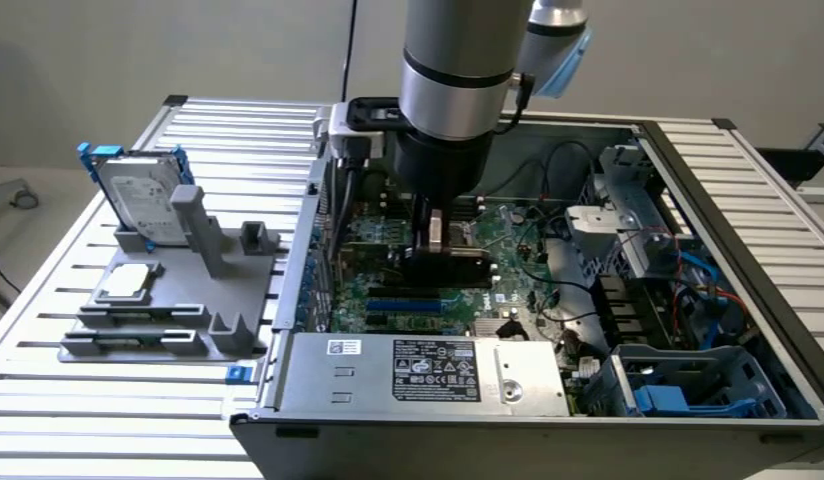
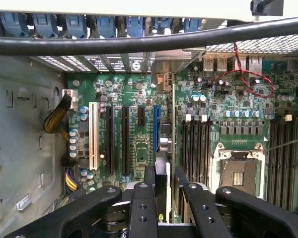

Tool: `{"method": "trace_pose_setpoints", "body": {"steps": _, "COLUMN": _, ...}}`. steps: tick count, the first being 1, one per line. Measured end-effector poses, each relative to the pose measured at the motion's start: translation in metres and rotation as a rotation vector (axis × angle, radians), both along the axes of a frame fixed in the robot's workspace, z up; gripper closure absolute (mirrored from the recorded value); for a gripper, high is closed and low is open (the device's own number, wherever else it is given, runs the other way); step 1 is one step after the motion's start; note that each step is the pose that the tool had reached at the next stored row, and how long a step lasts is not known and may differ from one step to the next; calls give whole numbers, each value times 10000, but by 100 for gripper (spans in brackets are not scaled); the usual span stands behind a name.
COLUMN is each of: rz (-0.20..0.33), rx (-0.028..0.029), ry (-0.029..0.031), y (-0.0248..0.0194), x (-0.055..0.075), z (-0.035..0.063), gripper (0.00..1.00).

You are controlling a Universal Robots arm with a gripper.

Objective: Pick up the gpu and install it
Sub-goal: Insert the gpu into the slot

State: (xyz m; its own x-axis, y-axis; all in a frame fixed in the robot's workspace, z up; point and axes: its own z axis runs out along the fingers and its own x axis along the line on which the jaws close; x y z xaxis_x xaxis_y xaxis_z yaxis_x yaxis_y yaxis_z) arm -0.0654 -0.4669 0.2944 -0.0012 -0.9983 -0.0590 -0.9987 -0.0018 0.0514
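**Clerk:** Entry one, the claw. Condition and place?

**Keeper:** Gripper [image 1: 446,240], on the arm that reaches down into the open case [image 1: 519,445]. It is clenched on the gpu [image 1: 448,268]. In the wrist view the gripper [image 2: 165,173] has one black finger [image 2: 150,173] on each flat side of the card.

**Clerk:** Entry two, the gpu itself?

**Keeper:** Inside the case, standing on edge over the motherboard [image 1: 526,250]. The wrist view shows the gpu [image 2: 165,141] edge-on, running alongside the blue slot [image 2: 156,126] of the motherboard [image 2: 134,148]. I cannot tell whether it touches the slot.

**Clerk:** Other contents of the case?

**Keeper:**
- One white slot [image 2: 93,134], further from the card than the blue one.
- One open CPU socket [image 2: 238,171], on the card's other side.
- One pair of red wires [image 2: 248,79], near the case's rear wall.
- One thick black cable [image 2: 139,42], crossing above the board.
- One power supply [image 1: 426,370] with a labelled top, against the case's near wall.
- One blue drive cage [image 1: 686,395], in the case's near corner on the exterior view's right.

**Clerk:** Outside the case?

**Keeper:** One grey fixture [image 1: 159,335] on the slatted table [image 1: 65,425], beside the case on the exterior view's left. It holds a hard drive [image 1: 139,195] with blue rails, upright, and a square CPU chip [image 1: 129,282], lying flat.
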Motion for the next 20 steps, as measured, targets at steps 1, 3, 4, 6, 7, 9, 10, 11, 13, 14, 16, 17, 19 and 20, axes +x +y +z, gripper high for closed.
{"method": "trace_pose_setpoints", "body": {"steps": 1, "rz": -1, "rx": -6, "ry": 22, "y": -5, "x": -2, "z": -2, "gripper": 74}}
{"method": "trace_pose_setpoints", "body": {"steps": 3, "rz": -2, "rx": -10, "ry": 56, "y": -10, "x": -3, "z": -12, "gripper": 74}}
{"method": "trace_pose_setpoints", "body": {"steps": 4, "rz": -2, "rx": -10, "ry": 74, "y": -10, "x": -3, "z": -20, "gripper": 74}}
{"method": "trace_pose_setpoints", "body": {"steps": 6, "rz": -1, "rx": -11, "ry": 104, "y": -12, "x": -2, "z": -37, "gripper": 74}}
{"method": "trace_pose_setpoints", "body": {"steps": 7, "rz": -2, "rx": -10, "ry": 119, "y": -13, "x": -3, "z": -49, "gripper": 74}}
{"method": "trace_pose_setpoints", "body": {"steps": 9, "rz": -2, "rx": -11, "ry": 152, "y": -14, "x": -4, "z": -71, "gripper": 74}}
{"method": "trace_pose_setpoints", "body": {"steps": 10, "rz": -1, "rx": -12, "ry": 172, "y": -16, "x": -4, "z": -76, "gripper": 74}}
{"method": "trace_pose_setpoints", "body": {"steps": 11, "rz": 0, "rx": -14, "ry": 188, "y": -18, "x": -4, "z": -75, "gripper": 74}}
{"method": "trace_pose_setpoints", "body": {"steps": 13, "rz": -1, "rx": -14, "ry": 190, "y": -18, "x": -5, "z": -77, "gripper": 74}}
{"method": "trace_pose_setpoints", "body": {"steps": 14, "rz": -1, "rx": -11, "ry": 190, "y": -19, "x": -5, "z": -82, "gripper": 74}}
{"method": "trace_pose_setpoints", "body": {"steps": 16, "rz": -1, "rx": -11, "ry": 190, "y": -20, "x": -7, "z": -99, "gripper": 74}}
{"method": "trace_pose_setpoints", "body": {"steps": 17, "rz": 0, "rx": -13, "ry": 191, "y": -20, "x": -11, "z": -109, "gripper": 74}}
{"method": "trace_pose_setpoints", "body": {"steps": 19, "rz": 1, "rx": -12, "ry": 190, "y": -20, "x": -20, "z": -128, "gripper": 74}}
{"method": "trace_pose_setpoints", "body": {"steps": 20, "rz": -1, "rx": -12, "ry": 190, "y": -20, "x": -25, "z": -136, "gripper": 74}}
